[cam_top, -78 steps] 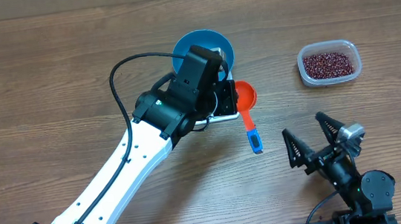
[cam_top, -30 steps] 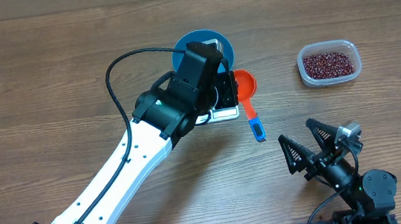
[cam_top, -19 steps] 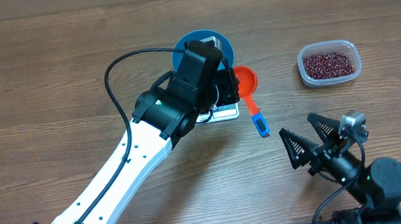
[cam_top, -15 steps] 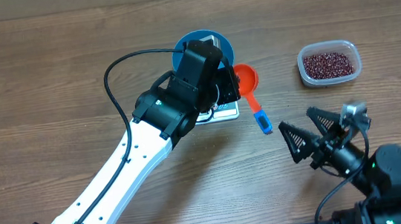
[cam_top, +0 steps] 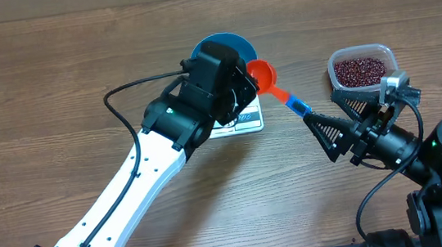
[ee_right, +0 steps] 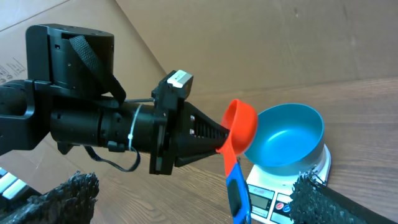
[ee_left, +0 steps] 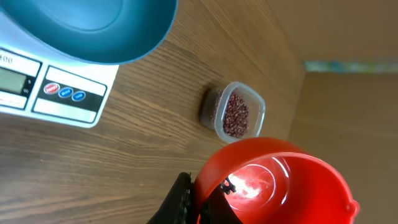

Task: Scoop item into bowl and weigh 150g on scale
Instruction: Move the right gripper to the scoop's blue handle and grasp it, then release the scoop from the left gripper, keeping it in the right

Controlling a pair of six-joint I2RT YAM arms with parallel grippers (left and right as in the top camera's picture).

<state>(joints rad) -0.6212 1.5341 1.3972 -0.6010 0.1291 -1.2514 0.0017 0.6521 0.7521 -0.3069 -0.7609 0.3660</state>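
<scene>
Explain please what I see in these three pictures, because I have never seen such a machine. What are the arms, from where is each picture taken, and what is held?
These are two robot arms at a wooden table. One picture looks down from above; the other two come from a small camera on each wrist. Each arm ends in a two-finger pincer. The left pincer is shut on an orange plastic scoop with a blue handle; its cup is empty. The right pincer is wide open, close to the handle's end, holding nothing. On the table a round bright blue bowl stands on a small white kitchen scale. Farther right, a clear plastic tub holds small dark red beans.
</scene>
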